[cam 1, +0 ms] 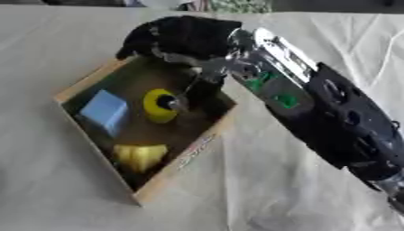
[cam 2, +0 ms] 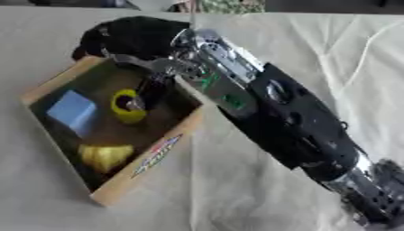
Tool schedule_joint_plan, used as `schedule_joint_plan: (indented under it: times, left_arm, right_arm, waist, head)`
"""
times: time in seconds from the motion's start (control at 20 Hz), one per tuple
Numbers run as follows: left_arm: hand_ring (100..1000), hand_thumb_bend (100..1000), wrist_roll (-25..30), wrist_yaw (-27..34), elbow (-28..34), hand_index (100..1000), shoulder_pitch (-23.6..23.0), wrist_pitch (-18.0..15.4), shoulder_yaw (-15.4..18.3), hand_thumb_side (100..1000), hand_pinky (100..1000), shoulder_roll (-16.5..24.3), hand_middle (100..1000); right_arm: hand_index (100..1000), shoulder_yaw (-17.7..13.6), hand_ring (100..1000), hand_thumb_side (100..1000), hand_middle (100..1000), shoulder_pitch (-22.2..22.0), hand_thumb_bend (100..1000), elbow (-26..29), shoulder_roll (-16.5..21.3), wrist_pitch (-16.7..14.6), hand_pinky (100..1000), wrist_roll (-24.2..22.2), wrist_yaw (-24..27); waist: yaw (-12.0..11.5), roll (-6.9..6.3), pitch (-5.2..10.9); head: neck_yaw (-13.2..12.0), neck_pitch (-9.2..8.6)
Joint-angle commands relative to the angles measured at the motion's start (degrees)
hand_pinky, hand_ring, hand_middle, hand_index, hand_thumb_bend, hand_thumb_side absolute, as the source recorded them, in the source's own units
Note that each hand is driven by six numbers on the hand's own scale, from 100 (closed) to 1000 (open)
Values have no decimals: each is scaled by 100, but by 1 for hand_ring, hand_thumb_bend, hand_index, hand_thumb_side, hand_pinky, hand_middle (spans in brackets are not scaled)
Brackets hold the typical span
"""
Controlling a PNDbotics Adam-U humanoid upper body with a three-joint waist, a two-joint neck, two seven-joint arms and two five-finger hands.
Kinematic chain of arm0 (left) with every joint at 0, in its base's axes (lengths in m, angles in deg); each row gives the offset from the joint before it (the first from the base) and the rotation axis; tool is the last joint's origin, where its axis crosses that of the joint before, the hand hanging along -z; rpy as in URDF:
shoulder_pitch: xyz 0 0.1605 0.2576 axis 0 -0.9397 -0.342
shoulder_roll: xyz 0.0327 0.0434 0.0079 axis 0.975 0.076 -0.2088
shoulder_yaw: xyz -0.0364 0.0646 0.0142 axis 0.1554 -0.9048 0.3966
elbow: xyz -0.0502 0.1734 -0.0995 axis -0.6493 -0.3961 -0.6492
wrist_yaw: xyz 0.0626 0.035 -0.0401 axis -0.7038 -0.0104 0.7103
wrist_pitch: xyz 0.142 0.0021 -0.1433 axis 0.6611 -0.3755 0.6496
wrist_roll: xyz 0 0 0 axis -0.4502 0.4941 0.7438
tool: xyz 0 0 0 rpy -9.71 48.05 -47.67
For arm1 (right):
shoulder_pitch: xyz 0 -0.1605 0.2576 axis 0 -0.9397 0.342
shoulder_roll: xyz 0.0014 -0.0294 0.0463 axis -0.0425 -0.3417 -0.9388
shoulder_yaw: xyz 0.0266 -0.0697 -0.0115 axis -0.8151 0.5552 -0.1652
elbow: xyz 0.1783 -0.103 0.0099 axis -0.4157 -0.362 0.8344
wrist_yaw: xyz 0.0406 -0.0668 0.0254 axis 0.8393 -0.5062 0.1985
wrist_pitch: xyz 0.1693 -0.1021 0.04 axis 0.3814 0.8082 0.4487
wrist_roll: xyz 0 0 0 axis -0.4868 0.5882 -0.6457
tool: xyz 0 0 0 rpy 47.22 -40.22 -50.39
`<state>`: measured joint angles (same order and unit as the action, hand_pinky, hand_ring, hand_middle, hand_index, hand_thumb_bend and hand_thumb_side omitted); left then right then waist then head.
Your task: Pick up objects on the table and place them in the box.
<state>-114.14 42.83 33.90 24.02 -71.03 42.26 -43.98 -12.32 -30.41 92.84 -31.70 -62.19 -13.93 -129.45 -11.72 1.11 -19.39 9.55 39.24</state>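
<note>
A pale cloth (cam 1: 71,189) covers the surface, creased in long folds (most on the right side). Along the far edge runs a dark strip (cam 2: 331,5), with blurred patterned shapes.

Right hand (cam 1: 181,36) over the far corner of the box (cam 1: 93,79), yellow ring (cam 1: 159,105) just below its fingers, blue block (cam 1: 104,111) and yellow piece (cam 1: 140,155) farther off inside
</note>
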Motion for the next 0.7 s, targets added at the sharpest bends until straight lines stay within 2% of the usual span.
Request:
schedule_joint_plan:
  times: [0.05, 0.5, 0.55, 0.7]
  left_arm:
    - [711, 100, -18, -5, 116, 815, 28, -21, 42, 578, 755, 109, 719]
    - [712, 100, -63, -50, 116, 814, 20, -46, 65, 576, 755, 124, 719]
    - [712, 100, -69, -57, 116, 814, 20, -48, 70, 575, 755, 128, 719]
    - [713, 100, -90, -84, 116, 815, 29, -61, 88, 572, 755, 144, 720]
  right_arm:
    - [897, -503, 916, 100, 817, 28, 100, 289, 200, 284, 913, 275, 272]
    - [800, -1847, 824, 100, 721, -429, 100, 1158, 714, 1111, 876, 1102, 1098]
    - [791, -1981, 815, 117, 710, -512, 100, 1287, 806, 1194, 874, 1184, 1180]
    - [782, -2408, 810, 247, 703, -838, 100, 1686, 1112, 1456, 881, 1447, 1442]
  waist:
    - [9, -49, 130]
    - [59, -58, 94]
    - [68, -58, 87]
    - [86, -45, 62]
  head:
    - [-47, -26]
    - [-136, -15]
    - [-165, -12]
    - [-228, -16]
